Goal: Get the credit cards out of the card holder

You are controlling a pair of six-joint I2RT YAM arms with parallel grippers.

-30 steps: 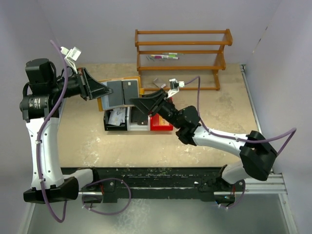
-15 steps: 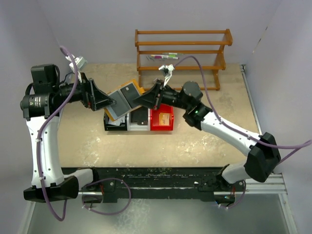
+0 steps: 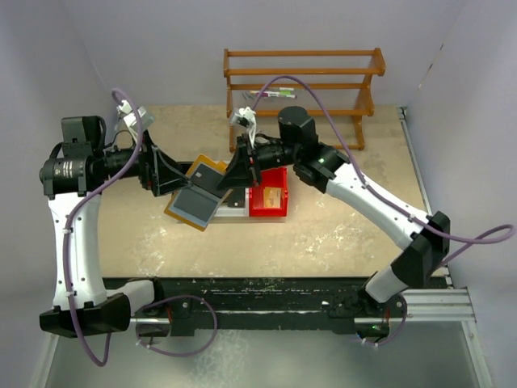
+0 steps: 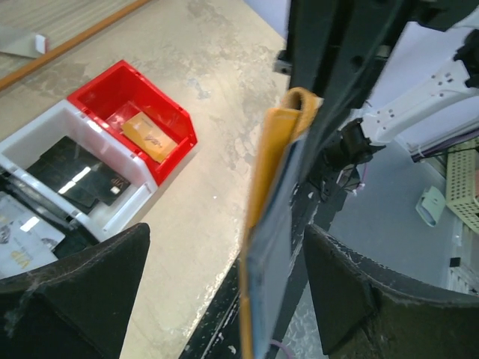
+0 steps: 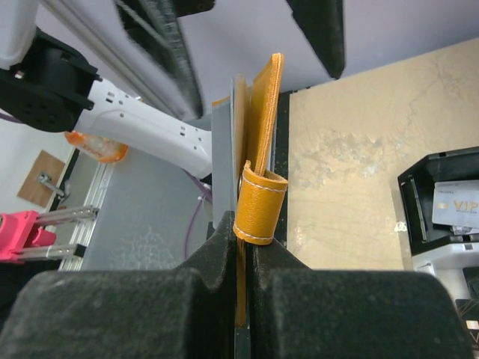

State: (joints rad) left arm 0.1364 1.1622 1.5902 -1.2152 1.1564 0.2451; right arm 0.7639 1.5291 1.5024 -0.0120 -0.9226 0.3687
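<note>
Right gripper pinching card holder, left gripper spread around it, black bin mostly hidden from above

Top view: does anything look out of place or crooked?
Yes: the card holder hangs tilted in mid-air, pinched by one edge in the right pincer, while the left pincer stands open around it, not touching.

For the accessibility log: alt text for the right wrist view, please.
The right pincer is shut on the tan-orange card holder, seen edge-on. Beyond it, the beige table and, at right, a black bin holding a pale card.
</note>
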